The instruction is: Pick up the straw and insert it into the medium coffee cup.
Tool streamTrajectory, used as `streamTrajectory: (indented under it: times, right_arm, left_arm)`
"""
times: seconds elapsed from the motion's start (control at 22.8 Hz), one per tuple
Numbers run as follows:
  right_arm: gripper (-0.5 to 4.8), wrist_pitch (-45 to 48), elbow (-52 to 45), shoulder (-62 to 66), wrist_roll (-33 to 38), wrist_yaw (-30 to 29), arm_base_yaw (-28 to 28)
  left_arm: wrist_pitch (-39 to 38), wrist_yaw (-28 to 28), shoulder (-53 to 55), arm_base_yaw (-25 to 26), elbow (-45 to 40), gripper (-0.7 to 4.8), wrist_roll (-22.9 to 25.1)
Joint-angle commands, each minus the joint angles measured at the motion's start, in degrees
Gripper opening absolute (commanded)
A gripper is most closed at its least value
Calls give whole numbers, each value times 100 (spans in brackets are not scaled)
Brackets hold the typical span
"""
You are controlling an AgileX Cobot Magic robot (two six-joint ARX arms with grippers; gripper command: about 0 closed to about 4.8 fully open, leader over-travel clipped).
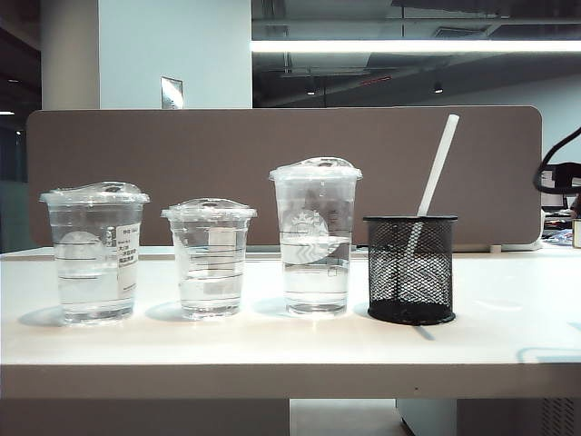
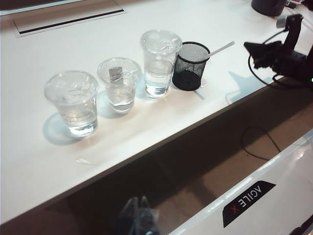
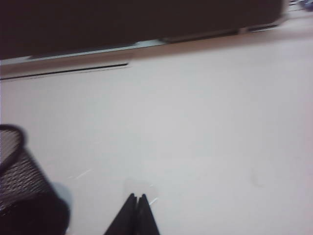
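Observation:
The white straw (image 1: 437, 169) leans in a black mesh holder (image 1: 410, 270) at the right end of a row of cups; the left wrist view shows the straw (image 2: 220, 49) sticking out of the holder (image 2: 190, 65). The medium coffee cup (image 1: 93, 254), wide, lidded and bearing a white label, stands at the left end (image 2: 73, 100). My left gripper (image 2: 138, 200) hangs shut and holds nothing, off the table's near edge, far from the cups. My right gripper (image 3: 136, 196) is shut and holds nothing, over bare white table beside the mesh holder (image 3: 19, 191). Neither gripper shows in the exterior view.
Between the medium cup and the holder stand a short clear cup (image 1: 209, 259) and a tall clear cup with a round logo (image 1: 315, 238), all part-filled with water. A brown partition (image 1: 272, 145) runs behind the table. My right arm with cables (image 2: 279, 51) is near the table's corner.

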Motion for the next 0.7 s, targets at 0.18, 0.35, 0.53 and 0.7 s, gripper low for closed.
streamTrajectory:
  times: [0.18,0.35,0.53,0.7]
  right_arm:
    - [119,444,-90,-11,24,284,1086]
    - [192,518,-66,-9,24,-138,1445]
    - [214,599,72,-2,24,-431,1687]
    - [216,555,369,127,24,-490,1687]
  left_arm:
    - [-9,-7,13,2,13,-4,-101]
    - [-9,-2,13,2,13,-4,-103]
    - [-9,-2,11,2,13,-4,-101]
    - [-9,-4,13,2,13,-3,-101]
